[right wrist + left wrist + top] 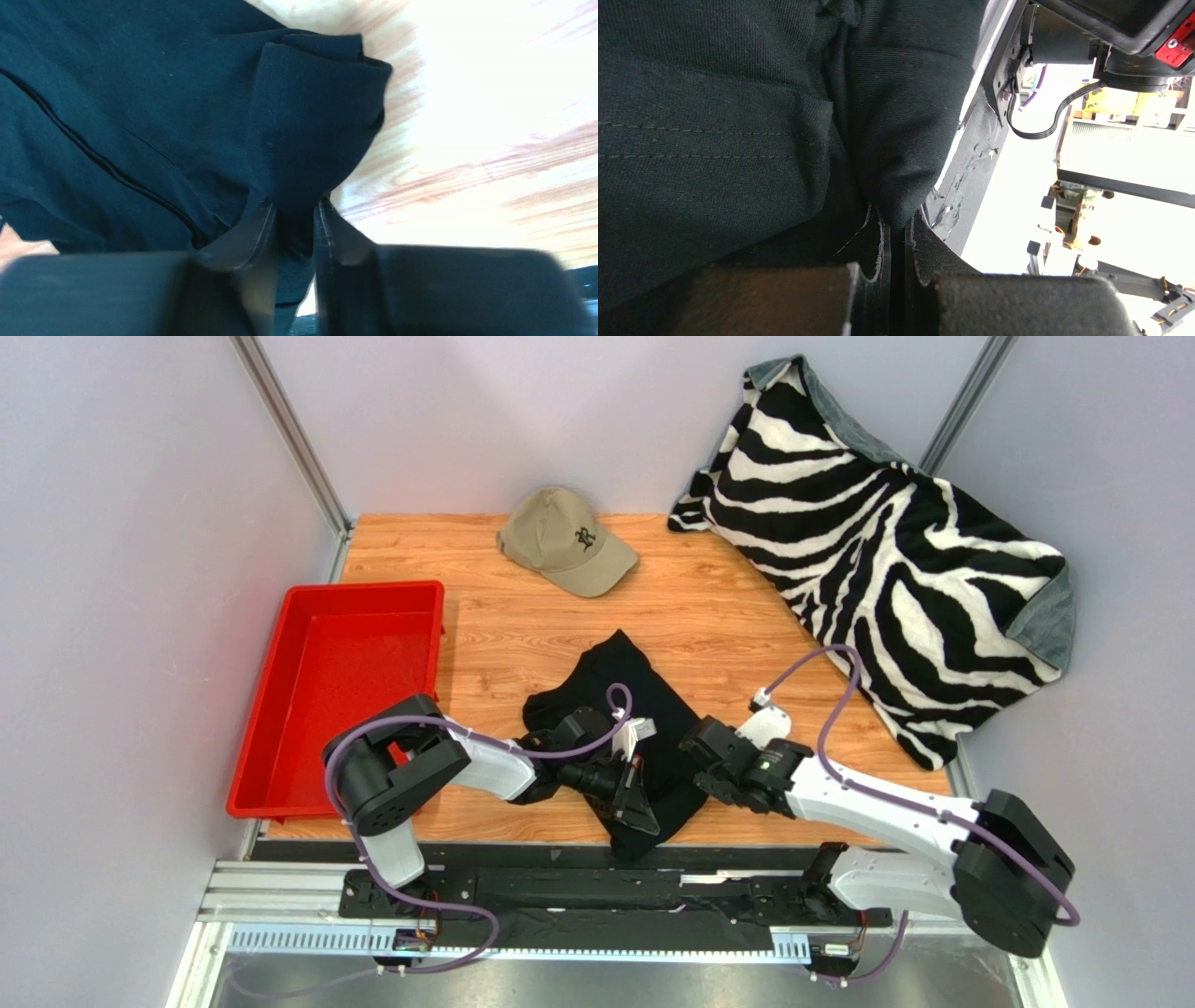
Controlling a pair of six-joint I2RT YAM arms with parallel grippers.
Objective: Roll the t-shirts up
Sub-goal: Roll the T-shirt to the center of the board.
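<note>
The black t-shirt [624, 686] lies bunched on the wooden table [730, 623], near its front edge between the two arms. My left gripper [638, 805] is at the shirt's near end, shut on a pinch of the cloth. In the left wrist view the fabric [738, 105] fills the left and middle of the picture and runs down into the closed left gripper [898, 225]. My right gripper [697, 751] is at the shirt's right edge. In the right wrist view a folded lobe of the shirt [316, 119] sits between the fingers of the right gripper [296, 211], which press on it.
A red tray [344, 686] stands at the left of the table. A tan cap [568, 539] lies at the back. A zebra-striped blanket [884, 546] covers the back right corner. The black front rail [561, 889] runs just below the shirt.
</note>
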